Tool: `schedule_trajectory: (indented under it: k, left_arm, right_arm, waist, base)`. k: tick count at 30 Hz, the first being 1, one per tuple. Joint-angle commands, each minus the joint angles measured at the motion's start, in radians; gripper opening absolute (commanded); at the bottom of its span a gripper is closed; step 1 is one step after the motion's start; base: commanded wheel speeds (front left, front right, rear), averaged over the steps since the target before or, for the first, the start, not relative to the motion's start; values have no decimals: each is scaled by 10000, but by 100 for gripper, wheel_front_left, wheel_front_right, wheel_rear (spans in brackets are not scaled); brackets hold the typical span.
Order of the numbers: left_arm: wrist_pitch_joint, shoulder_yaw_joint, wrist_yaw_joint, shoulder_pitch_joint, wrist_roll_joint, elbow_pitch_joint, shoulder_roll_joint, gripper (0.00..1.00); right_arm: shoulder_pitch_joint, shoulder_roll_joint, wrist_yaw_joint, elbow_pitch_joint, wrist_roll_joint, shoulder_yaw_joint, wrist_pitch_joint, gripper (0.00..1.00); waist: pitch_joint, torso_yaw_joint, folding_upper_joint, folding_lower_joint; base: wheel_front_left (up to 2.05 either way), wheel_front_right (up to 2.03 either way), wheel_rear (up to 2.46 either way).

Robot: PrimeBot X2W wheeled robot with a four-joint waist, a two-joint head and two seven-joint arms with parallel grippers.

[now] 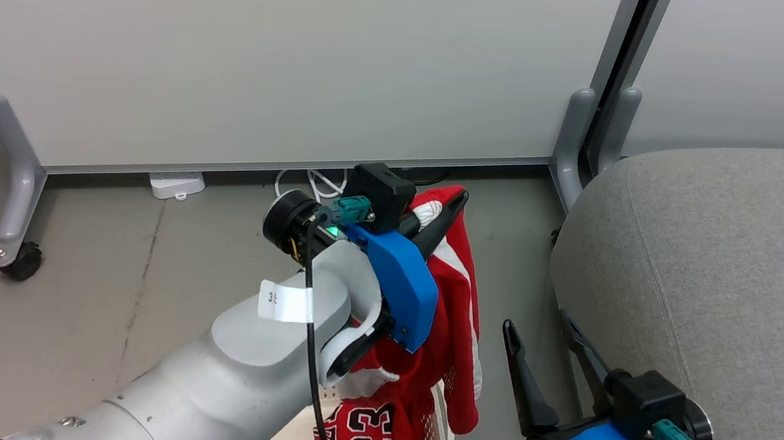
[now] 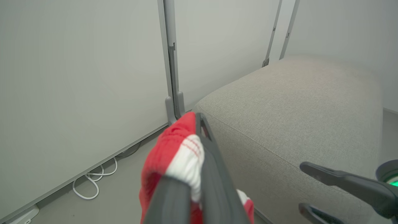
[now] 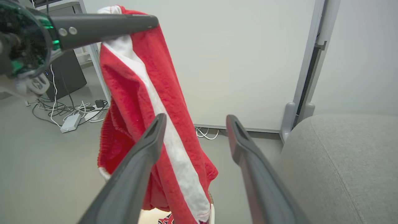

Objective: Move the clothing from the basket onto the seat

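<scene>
My left gripper (image 1: 450,209) is shut on the red shorts (image 1: 459,312), whose white stripes hang down from its fingers above the basket. The same shorts (image 3: 155,105) dangle in the right wrist view, pinched by the left gripper (image 3: 146,21). The red jersey (image 1: 367,436) with number 23 lies in the cream basket (image 1: 443,439), its number in plain view beside my left arm. My right gripper (image 1: 537,326) stands open beside the light-grey seat (image 1: 730,295), nothing between its fingers (image 3: 152,137). The seat (image 2: 295,102) lies just right of the held waistband (image 2: 183,149).
A white partition wall (image 1: 271,45) on grey wheeled legs (image 1: 16,201) stands behind. White cables (image 1: 313,183) and a power strip (image 1: 175,184) lie on the grey floor at its base. More cables and a dark box (image 3: 67,71) sit far left.
</scene>
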Motion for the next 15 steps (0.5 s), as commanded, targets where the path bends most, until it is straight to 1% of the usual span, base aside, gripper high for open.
schedule_trajectory:
  k: [1, 3, 7, 15]
  left_arm:
    - [-94, -82, 65, -206, -119, 37, 6, 0]
    - [-126, -188, 73, -244, -212, 55, 4, 0]
    - [-205, -393, 102, -430, -441, 59, 4, 0]
    - [-283, -734, 105, -687, -780, -83, 5, 0]
  right_arm:
    - [-127, -24, 3, 74, -9, 132, 74, 100]
    - [-287, -24, 4, 192, 71, 302, 165, 100]
    - [-916, -24, 3, 904, 329, 820, 283, 100]
    - [-2420, -24, 3, 2799, 816, 1649, 62, 100]
  waist:
    - [26, 6, -1, -1]
    - [54, 2, -1, -1]
    - [194, -12, -1, -1]
    - [406, 113, -1, -1]
  base:
    - [0, 0, 0]
    - [0, 0, 0]
    - [0, 0, 0]
    - [0, 0, 0]
